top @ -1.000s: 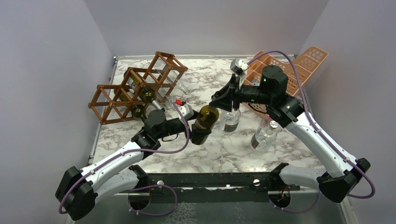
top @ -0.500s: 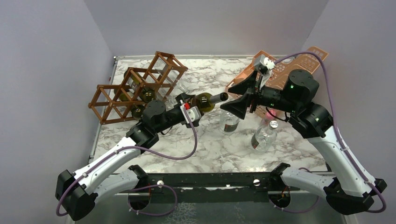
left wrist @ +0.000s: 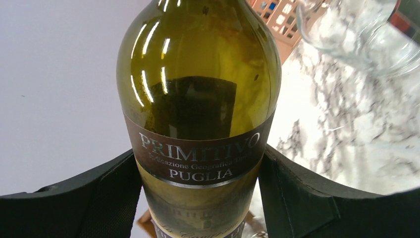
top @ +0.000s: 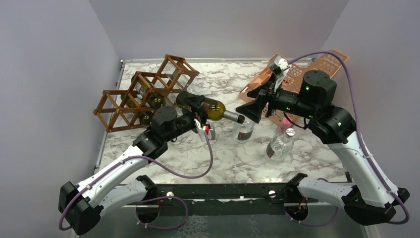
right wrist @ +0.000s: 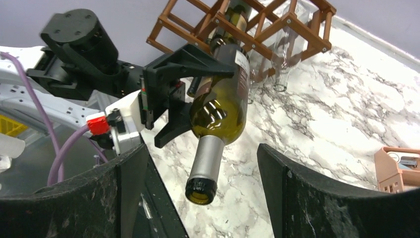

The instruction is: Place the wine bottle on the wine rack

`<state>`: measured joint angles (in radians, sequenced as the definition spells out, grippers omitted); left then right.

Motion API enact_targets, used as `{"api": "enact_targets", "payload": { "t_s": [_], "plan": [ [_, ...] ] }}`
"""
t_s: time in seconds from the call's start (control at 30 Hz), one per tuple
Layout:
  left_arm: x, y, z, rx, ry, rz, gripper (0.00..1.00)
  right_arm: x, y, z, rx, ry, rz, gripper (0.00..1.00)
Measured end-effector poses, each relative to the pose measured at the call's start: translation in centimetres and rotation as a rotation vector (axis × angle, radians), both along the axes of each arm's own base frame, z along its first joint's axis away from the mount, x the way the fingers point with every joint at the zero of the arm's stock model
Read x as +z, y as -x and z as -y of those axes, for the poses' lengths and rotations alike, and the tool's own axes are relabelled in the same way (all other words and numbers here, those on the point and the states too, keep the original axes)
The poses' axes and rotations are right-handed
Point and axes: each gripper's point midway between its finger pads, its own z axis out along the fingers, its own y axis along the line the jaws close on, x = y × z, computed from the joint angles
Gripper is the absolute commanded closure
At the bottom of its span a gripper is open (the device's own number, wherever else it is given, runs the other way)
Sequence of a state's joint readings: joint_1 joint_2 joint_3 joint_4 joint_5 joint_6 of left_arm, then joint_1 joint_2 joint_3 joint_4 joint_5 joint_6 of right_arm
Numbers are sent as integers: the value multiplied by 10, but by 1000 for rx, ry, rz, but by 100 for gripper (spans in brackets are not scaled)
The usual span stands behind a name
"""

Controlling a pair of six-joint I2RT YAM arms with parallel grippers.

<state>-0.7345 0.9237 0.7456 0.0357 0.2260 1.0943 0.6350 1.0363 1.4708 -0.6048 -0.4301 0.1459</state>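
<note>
A: Wine bottle [top: 214,109]?
B: Aloft mid-desk, left gripper [top: 194,106] clamping its labelled belly, right gripper [top: 247,110] spread wide just off the neck.
A: Handling?
B: Heavy, slick, breakable glass, so that belly grip looks best.

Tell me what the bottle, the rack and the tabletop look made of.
Bottle: glass, glossy olive-green, with sharp highlights and see-through walls.
Rack: wood, it seems; thin, brown, matte slats, though I can't tell whether they are stained or painted.
Tabletop: white with grey marble veining, slightly shiny; the look leaves open whether it is real stone or printed laminate.
</note>
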Motion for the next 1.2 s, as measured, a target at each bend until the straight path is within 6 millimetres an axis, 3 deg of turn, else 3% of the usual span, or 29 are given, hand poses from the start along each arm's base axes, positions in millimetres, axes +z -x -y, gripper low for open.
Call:
{"api": "enact_targets", "payload": {
  "t_s": [0.1,0.27,0.43,0.83,1.2],
  "plan": [
    [2,-4,-3,5,-57,72,100,-16,-11,-5,-2,49,-21,18],
    [2,-12,-7,20,-154,176,100,-65,-35,-21,12,167,-116,23],
    [-2,-21,-9,34,-248,248,100,-107,-42,-26,30,259,-202,27],
    [-9,-28,-9,41,-355,317,100,-143,-48,-41,67,329,-273,39],
    [-8,-30,-7,44,-356,329,100,-169,-38,-66,122,360,-326,46]
  ]
}}
